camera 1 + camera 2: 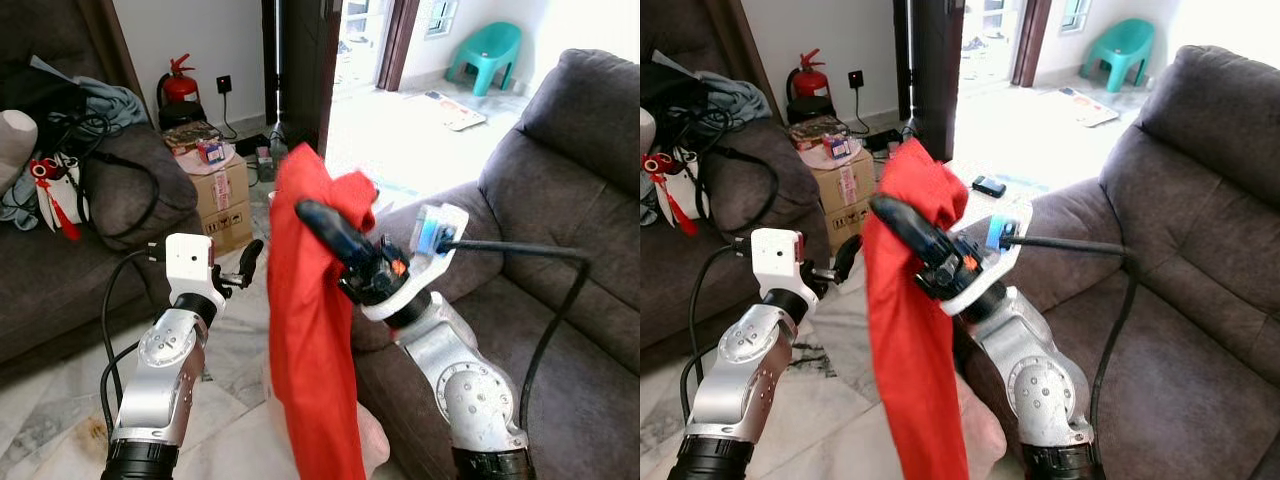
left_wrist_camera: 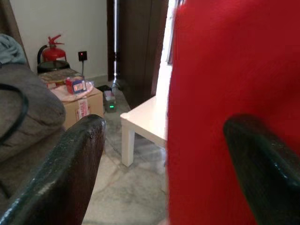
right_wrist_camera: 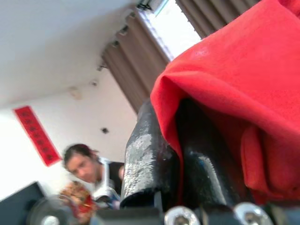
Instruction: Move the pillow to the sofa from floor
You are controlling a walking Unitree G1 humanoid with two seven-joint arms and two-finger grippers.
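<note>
Red pillow [image 1: 310, 340] hanging up in the air between the two arms, off the floor, pinched at its top by the right gripper [image 1: 325, 228], close beside the brown sofa [image 1: 570, 230]. Left gripper [image 1: 243, 265] spread wide, just beside the cloth, holding nothing. Could slip and drop if that small pinch lets go, or drag on the sofa arm.

The pillow [image 1: 312, 330] is soft, matt red cloth. Beside it, the sofa [image 1: 570, 230] looks like napped grey-brown fabric. The floor [image 1: 60, 420] below is glossy marble tile.
</note>
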